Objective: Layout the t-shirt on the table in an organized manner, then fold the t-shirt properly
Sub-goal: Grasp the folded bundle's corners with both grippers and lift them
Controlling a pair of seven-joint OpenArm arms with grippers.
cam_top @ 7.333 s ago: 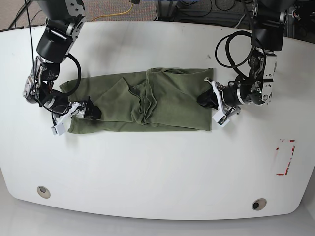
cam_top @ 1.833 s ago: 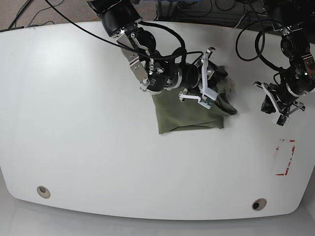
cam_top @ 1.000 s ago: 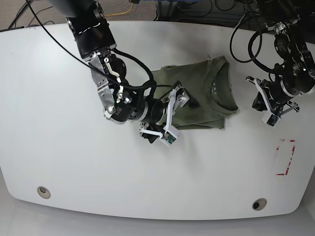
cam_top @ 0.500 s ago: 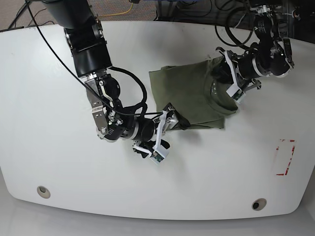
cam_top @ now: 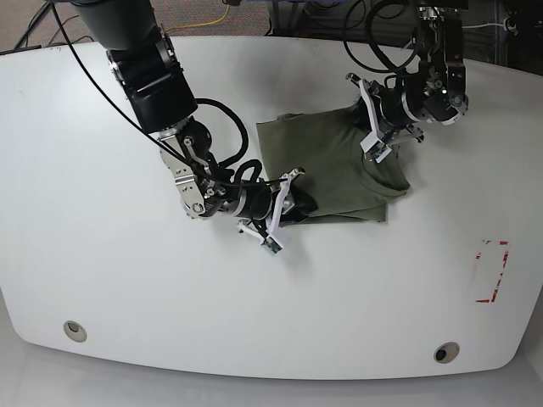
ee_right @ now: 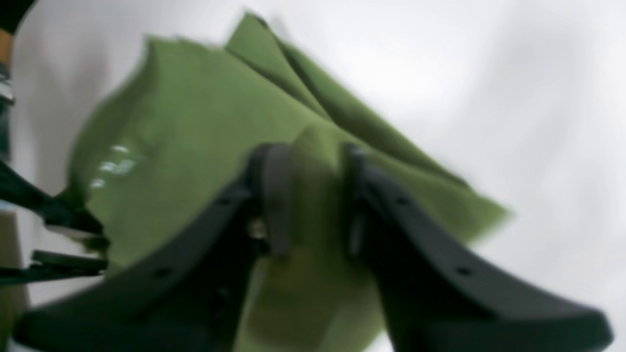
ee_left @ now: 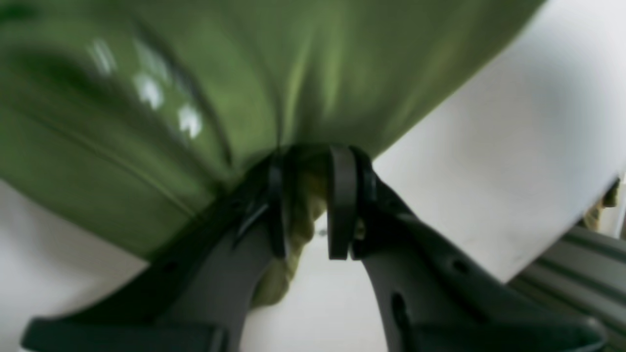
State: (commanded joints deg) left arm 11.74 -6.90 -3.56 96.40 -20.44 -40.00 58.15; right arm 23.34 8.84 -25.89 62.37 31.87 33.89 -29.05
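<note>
Left wrist view: one left claw (ee_left: 305,200) clamped on t-shirt (ee_left: 205,88) fabric; pale collar print visible.
Right wrist view: one right claw (ee_right: 310,195) pinching a fold.
Base view only: one folded t-shirt mid-worktop (cam_top: 127,288), two grommet holes (cam_top: 75,329).

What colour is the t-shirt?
Olive green, with a small pale print; the t-shirt shows best in the base view.

Looks like a robotics lab bench, not anybody's home.

Big glossy white table (cam_top: 102,254) with round grommet holes (cam_top: 75,330) and a red tape rectangle (cam_top: 491,271) marked on it. Loose cables (cam_top: 297,13), one of them yellow, lie on a carpeted floor (cam_top: 25,21) behind the far edge, and two black robot arms (cam_top: 144,76) reach in over the table from there.
</note>
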